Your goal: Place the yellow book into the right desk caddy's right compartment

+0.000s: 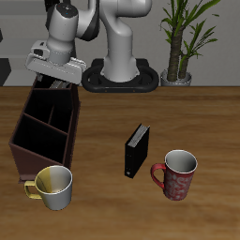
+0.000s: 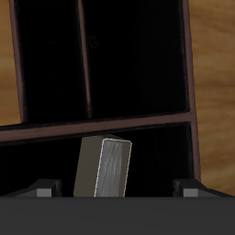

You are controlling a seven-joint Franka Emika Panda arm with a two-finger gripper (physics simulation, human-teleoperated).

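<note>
The dark reddish-brown desk caddy (image 1: 42, 131) stands near the table's side edge, its long axis running front to back. My gripper (image 1: 58, 82) hangs just over its end section farthest back. In the wrist view the pale greyish-yellow book (image 2: 101, 167) stands tilted, seen end-on, inside that end compartment (image 2: 161, 156), behind a thin panel (image 2: 101, 126). My gripper (image 2: 115, 191) is open: the fingertips (image 2: 41, 191) sit far apart on either side of the book and do not touch it. The book is mostly hidden in the exterior view.
A black book (image 1: 137, 150) stands upright mid-table. A red mug (image 1: 176, 174) is beside it, nearer the front edge. A yellow mug (image 1: 53, 186) sits at the caddy's front end. A potted plant (image 1: 178, 42) stands behind the table.
</note>
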